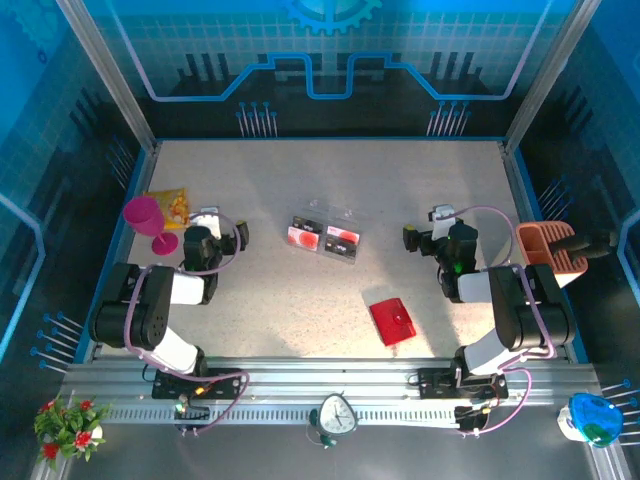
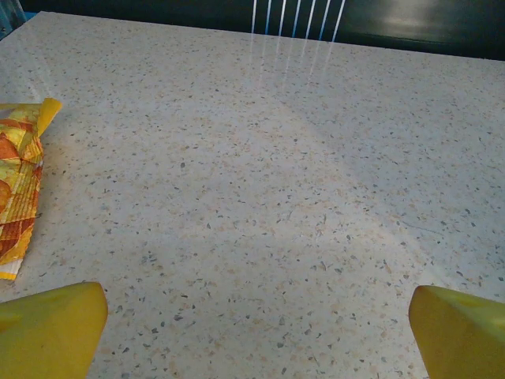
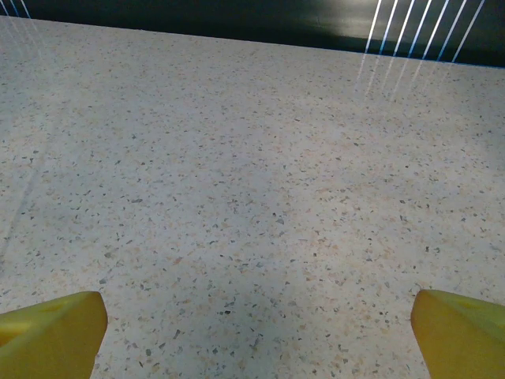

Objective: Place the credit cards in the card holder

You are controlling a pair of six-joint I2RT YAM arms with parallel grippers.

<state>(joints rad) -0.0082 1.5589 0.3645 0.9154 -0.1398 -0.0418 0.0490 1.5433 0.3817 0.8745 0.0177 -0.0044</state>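
Firstly, edges: the speckled worktop (image 1: 300, 300) has blue panels along its far, left and right edges. The arm bases stand on a rail at its near edge.
Open room: the far strip of the worktop is bare from the left edge to the right edge, and so is the near-left part in front of the left arm.
Clutter at the edges: a pink goblet (image 1: 148, 222) and a yellow-orange packet (image 1: 168, 207) sit by the left edge. An orange-brown rack (image 1: 550, 250) sits at the right edge.
Left tool (image 1: 222, 225): released, its yellow fingers (image 2: 51, 332) spread wide with nothing between them. It hangs over bare worktop near the left edge, with the packet just to its left.
Right tool (image 1: 428, 226): released, its fingers (image 3: 461, 335) wide apart over bare surface near the right edge.
Credit cards (image 1: 341, 243): two lie flat side by side mid-worktop, between the two tools and well apart from both.
Clear sleeves (image 1: 330, 212): around the cards, sticking out toward the far edge.
Card holder (image 1: 392, 321): red, lying flat toward the near edge and right of centre. It is apart from the cards and closer to the right tool than to the left.
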